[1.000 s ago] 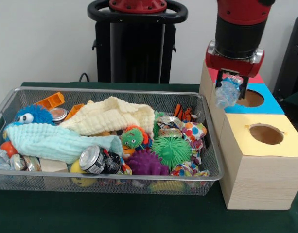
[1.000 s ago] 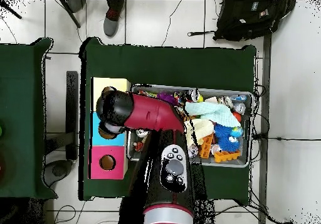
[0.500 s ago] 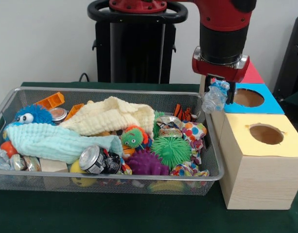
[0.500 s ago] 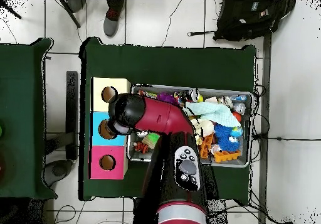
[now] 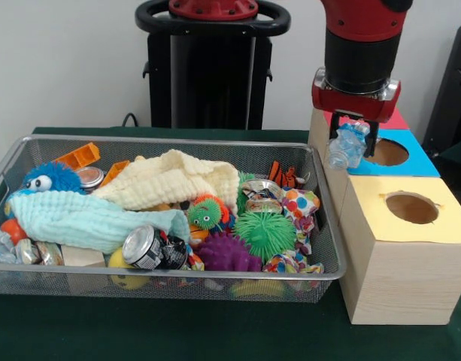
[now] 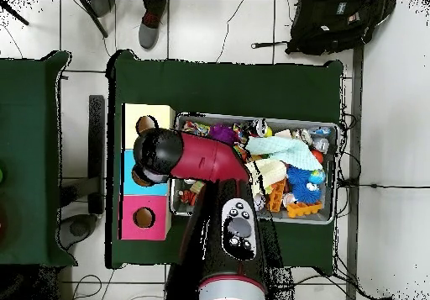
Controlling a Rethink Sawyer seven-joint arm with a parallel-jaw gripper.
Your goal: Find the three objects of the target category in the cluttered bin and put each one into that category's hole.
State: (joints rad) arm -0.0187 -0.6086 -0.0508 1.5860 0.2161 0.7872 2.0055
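My gripper (image 5: 353,138) hangs above the left edge of the blue box (image 5: 410,159), shut on a crumpled clear plastic bottle (image 5: 346,147). The bottle dangles just left of the blue box's round hole (image 5: 386,153). From overhead, the arm's head (image 6: 158,152) covers the blue box (image 6: 131,179) and hides the bottle. The wire bin (image 5: 19,159) holds a crushed can (image 5: 144,247), a tin (image 5: 263,189), towels and spiky toys. The yellow box (image 5: 407,248) with its hole (image 5: 411,207) stands nearest the camera; the pink box (image 5: 394,121) is behind the blue one.
In the bin lie a cream cloth (image 5: 170,179), a mint towel (image 5: 80,218), a green spiky ball (image 5: 265,232), a purple spiky ball (image 5: 225,254) and a blue fuzzy toy (image 5: 48,179). A black backpack (image 6: 336,23) and a person's shoe (image 6: 150,33) are on the floor.
The gripper with the bottle swung left toward the bin half a second ago, then came back right to the blue box's left edge, slightly lower than a second ago.
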